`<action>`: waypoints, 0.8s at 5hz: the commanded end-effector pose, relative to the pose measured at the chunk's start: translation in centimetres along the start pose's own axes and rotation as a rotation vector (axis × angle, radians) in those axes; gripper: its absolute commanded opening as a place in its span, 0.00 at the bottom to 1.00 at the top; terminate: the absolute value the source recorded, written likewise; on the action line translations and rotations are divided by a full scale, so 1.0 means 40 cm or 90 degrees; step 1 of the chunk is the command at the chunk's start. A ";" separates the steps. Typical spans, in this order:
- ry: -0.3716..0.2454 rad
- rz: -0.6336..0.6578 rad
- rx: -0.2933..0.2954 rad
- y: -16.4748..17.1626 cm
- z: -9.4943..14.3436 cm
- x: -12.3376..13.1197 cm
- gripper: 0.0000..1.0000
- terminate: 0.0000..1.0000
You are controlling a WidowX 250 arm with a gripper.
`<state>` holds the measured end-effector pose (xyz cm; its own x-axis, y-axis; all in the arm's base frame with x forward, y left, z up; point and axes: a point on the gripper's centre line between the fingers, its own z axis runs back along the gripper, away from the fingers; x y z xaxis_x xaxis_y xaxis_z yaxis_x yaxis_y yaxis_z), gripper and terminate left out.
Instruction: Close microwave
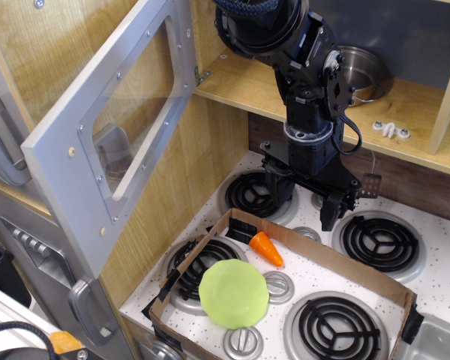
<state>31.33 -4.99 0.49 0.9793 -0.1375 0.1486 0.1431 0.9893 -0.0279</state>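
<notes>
The microwave door is grey with a clear window. It stands swung wide open to the left, hinged at its right edge. Its handle shows through the window. The wooden-floored cubby behind it lies open. My gripper hangs from the black arm, pointing down between the two back burners. Its black fingers are spread and hold nothing. It is to the right of the door's free edge and does not touch the door.
A steel pot and a small white piece sit in the cubby. A cardboard tray on the stove holds an orange carrot and a green plate. Grey cabinet doors with curved handles stand at left.
</notes>
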 end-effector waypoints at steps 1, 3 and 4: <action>0.000 0.000 0.000 0.000 0.000 0.000 1.00 0.00; 0.066 -0.043 0.088 0.029 0.164 -0.045 1.00 0.00; 0.097 -0.084 0.098 0.064 0.228 -0.059 1.00 0.00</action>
<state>27.14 -1.45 7.64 0.9617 -0.2621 -0.0805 0.2707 0.9542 0.1276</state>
